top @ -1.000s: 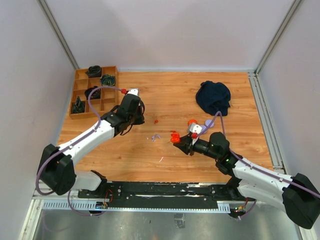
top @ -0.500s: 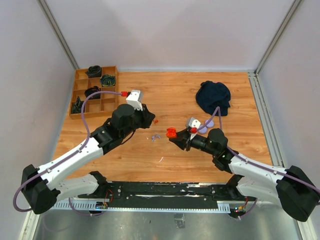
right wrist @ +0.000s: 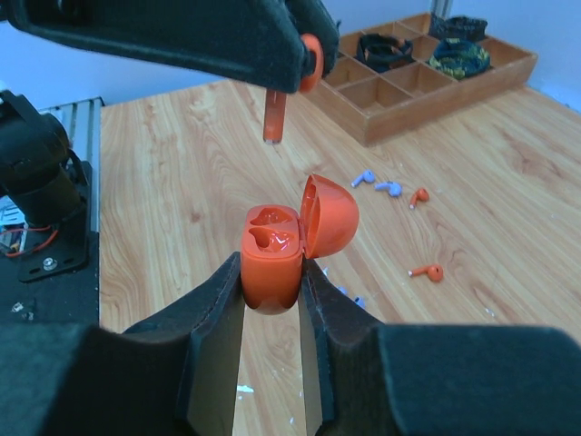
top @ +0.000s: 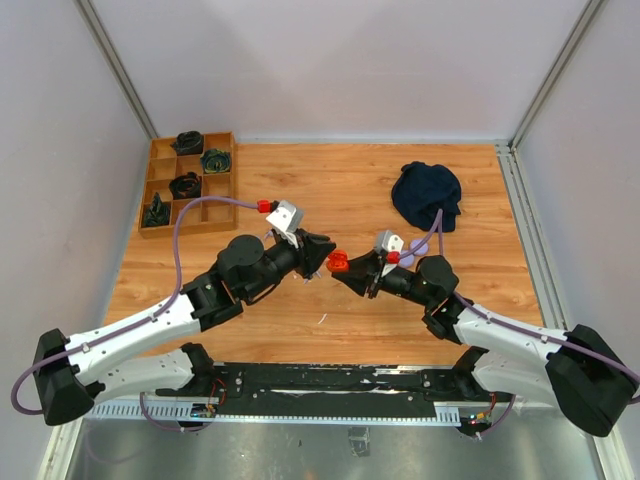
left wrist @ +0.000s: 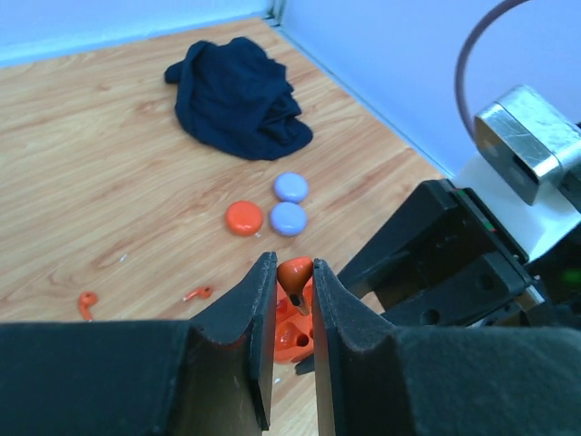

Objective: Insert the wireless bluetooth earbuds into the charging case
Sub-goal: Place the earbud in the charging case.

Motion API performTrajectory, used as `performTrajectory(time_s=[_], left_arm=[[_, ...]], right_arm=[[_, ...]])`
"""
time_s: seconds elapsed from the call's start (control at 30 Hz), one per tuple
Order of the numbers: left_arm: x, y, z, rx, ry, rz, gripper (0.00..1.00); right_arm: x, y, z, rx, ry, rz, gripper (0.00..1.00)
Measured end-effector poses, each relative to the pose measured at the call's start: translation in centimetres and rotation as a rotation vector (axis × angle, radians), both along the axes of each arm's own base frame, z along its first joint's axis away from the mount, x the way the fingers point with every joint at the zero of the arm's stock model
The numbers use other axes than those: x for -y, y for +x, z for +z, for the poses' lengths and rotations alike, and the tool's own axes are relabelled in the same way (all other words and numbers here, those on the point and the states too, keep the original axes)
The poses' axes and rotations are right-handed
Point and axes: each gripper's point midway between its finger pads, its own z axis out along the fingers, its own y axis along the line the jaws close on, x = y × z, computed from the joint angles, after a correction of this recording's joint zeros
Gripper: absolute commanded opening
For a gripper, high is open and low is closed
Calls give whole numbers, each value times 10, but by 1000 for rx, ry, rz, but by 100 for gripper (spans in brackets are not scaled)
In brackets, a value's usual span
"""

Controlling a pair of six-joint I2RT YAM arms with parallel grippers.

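Your left fingers [left wrist: 269, 277] are closed on one orange earbud [right wrist: 274, 113]. Its stem points straight down. Your right fingers [right wrist: 234, 282] are shut tight on the open orange charging case [right wrist: 270, 247], with its lid tipped back. The earbud hangs just above the case and does not touch it. I think you should line the stem up with a hole, then go down slowly.
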Motion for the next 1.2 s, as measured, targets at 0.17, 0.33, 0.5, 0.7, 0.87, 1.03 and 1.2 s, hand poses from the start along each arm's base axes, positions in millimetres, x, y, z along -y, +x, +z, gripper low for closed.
performTrajectory(time_s=[0.17, 0.33, 0.5, 0.7, 0.87, 1.03, 1.2], left_arm=[[8, -11, 11, 51, -12, -55, 20], [11, -21, 17, 82, -25, -99, 20], [11, -25, 18, 102, -24, -119, 20], [13, -26, 17, 111, -21, -132, 20], [14, -26, 18, 125, -19, -137, 20], [17, -27, 19, 130, -19, -152, 18], [19, -30, 18, 132, -17, -168, 16]], right_arm=[[-2, -5, 18, 39, 57, 38, 6], [3, -4, 27, 73, 81, 67, 6], [0, -8, 36, 99, 87, 124, 6], [-2, -13, 45, 122, 97, 164, 6], [-3, -15, 44, 121, 95, 177, 6], [-3, -15, 44, 119, 97, 177, 6], [-3, -15, 43, 116, 95, 176, 6]])
